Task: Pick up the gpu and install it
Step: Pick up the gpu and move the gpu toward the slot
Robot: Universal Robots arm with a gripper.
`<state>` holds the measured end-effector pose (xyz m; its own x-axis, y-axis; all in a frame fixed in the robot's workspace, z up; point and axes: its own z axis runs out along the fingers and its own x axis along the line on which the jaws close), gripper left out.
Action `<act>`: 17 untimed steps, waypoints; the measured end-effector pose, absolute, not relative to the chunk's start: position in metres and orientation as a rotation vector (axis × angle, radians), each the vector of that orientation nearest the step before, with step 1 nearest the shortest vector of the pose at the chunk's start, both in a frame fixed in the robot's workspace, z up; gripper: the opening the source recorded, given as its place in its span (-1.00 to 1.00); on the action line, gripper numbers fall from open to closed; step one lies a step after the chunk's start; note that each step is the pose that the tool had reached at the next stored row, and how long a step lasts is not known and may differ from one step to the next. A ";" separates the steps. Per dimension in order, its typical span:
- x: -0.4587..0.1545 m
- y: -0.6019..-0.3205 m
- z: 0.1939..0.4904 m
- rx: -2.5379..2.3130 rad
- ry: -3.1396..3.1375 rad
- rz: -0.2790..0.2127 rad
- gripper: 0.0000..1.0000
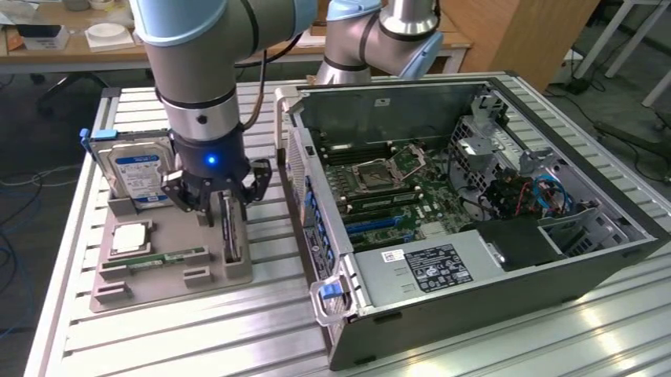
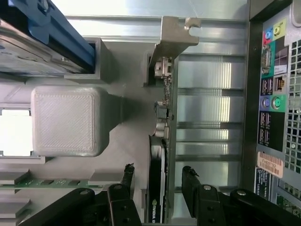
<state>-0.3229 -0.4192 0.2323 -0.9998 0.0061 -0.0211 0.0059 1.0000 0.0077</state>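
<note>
One hard drive point(image 1: 137, 169) stands at the exterior view's left end of the grey holder point(image 1: 157, 292). Next right, the gpu point(image 1: 231, 236) sits on edge in its slot. Hand point(image 1: 215, 203) released, fingers point(image 2: 128, 178) straddling the card, gaps both sides. Judged stiff, light, fragile: pinch the flat faces mid-length, clear of bracket point(image 2: 171, 35). Open computer case point(image 1: 472, 181) furthest right.

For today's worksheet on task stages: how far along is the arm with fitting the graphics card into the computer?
Done: the end effector sits over the graphics card, fingers open either side. In hand: nothing gripped yet; the card stands in its grey tray. Left: lifting it and seating it in the open computer.
</note>
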 end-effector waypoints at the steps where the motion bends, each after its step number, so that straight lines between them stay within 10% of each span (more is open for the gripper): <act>1: -0.323 -0.418 0.231 0.010 3.121 0.012 0.06; 17: -0.322 -0.417 0.224 0.009 3.120 0.013 -0.11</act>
<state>-0.3222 -0.4171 0.2241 -0.9998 0.0056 -0.0211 0.0055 1.0000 0.0083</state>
